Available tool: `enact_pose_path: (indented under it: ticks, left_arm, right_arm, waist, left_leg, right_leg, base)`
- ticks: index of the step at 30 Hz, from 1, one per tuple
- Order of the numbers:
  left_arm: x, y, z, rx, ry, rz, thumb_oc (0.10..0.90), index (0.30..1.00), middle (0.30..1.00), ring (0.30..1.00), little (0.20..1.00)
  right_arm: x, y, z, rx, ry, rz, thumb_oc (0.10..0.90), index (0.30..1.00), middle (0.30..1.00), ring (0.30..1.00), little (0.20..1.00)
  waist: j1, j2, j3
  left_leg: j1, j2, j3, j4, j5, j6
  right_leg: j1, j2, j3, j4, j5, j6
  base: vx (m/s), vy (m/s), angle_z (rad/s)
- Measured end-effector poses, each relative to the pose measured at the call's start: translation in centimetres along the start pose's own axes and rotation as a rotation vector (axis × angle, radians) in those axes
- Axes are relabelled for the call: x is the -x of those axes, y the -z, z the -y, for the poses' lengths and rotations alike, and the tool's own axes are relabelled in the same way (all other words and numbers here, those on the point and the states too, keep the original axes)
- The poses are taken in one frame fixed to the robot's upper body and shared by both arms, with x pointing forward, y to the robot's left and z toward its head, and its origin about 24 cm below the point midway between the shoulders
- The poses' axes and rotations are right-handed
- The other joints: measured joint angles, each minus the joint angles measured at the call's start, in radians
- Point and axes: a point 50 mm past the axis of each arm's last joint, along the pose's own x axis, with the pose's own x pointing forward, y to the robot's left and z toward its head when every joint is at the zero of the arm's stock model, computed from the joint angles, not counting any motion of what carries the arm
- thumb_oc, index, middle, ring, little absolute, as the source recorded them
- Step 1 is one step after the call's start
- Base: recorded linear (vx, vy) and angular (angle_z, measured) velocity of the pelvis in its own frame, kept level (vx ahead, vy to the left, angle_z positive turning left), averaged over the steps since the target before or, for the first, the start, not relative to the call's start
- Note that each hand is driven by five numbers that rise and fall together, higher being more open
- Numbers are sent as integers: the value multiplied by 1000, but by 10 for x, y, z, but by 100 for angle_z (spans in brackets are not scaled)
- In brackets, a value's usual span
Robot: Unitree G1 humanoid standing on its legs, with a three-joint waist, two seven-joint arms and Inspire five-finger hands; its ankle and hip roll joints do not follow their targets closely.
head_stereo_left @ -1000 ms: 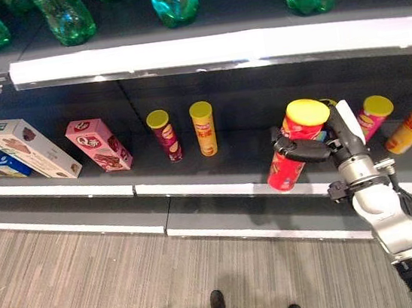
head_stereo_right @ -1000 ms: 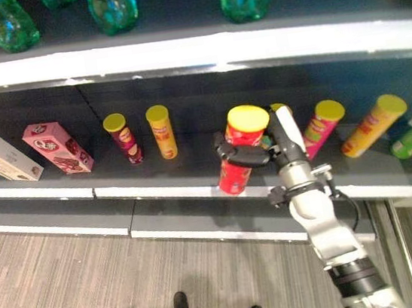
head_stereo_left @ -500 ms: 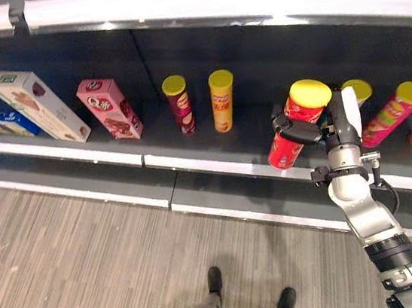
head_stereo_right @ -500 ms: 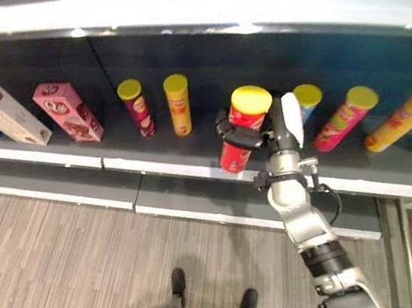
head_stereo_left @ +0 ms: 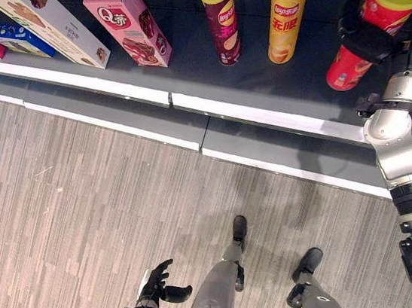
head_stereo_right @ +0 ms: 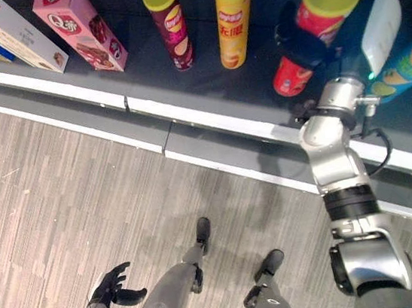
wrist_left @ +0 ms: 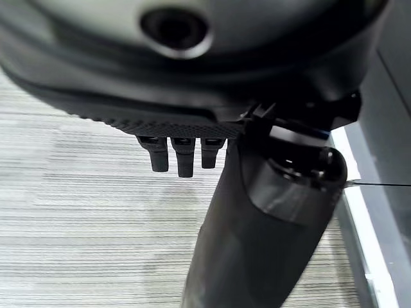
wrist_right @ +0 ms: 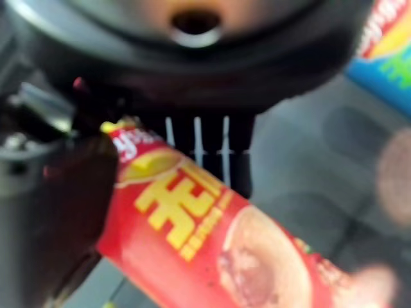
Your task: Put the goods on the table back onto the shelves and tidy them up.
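Pink box (head_stereo_left: 128,21), maroon can (head_stereo_left: 221,17) and yellow can (head_stereo_left: 289,10) already stand on the shelf (head_stereo_left: 184,100). Low at left, the left hand (head_stereo_left: 156,283) hangs slack, fingers loose. At right, the right hand (head_stereo_left: 370,35) grips the red can (head_stereo_left: 365,26), tilted, its base still above the shelf; release and straightening appear to remain.

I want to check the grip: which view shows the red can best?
The right eye view: the whole red can shows, with the right robot hand around it. The left eye view shows much the same; the right wrist view shows its label close up.
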Motion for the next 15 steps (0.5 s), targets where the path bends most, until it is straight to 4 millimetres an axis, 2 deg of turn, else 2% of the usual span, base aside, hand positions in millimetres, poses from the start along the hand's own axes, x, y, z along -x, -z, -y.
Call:
enact_pose_path:
  ticks: [2, 4, 7, 15]
  left_arm:
    - [0, -1, 3, -11, 13, 8, 800, 900, 900, 900, 900]
    - [0, -1, 0, -16, 8, 15, 800, 900, 900, 900, 900]
    - [0, -8, -2, -17, 4, 45, 800, 900, 900, 900, 900]
    - [-2, -17, -3, -17, 2, 90, 800, 900, 900, 900, 900]
  right_arm:
    - [-13, -7, 7, 12, 31, 31, 400, 300, 300, 300, 300]
    - [-15, 10, 8, 71, 28, -25, 400, 300, 300, 300, 300]
    - [-17, 19, 10, 97, 39, -60, 400, 300, 300, 300, 300]
    - [-31, 9, 19, 115, 68, -12, 400, 300, 300, 300, 300]
  waist:
    - [-3, 19, 1]
    - [0, 19, 1]
    - [10, 19, 1]
    - [16, 19, 1]
  left_leg:
    - [-31, -4, 2, 1, 5, 7]
    - [-37, -15, 3, 0, 7, 9]
    - [-57, -22, 2, -2, 7, 9]
    - [-79, -30, -19, -1, 7, 10]
  right_leg:
    - [-44, -9, 6, 22, -1, 0]
    - [-52, -21, 6, 25, -6, 7]
    - [-71, -27, 6, 24, -4, 9]
    - [-85, -32, -4, 22, -11, 18]
  base:
    - [-18, 4, -5]
    - [0, 0, 0]
    - [29, -8, 1]
    - [25, -11, 4]
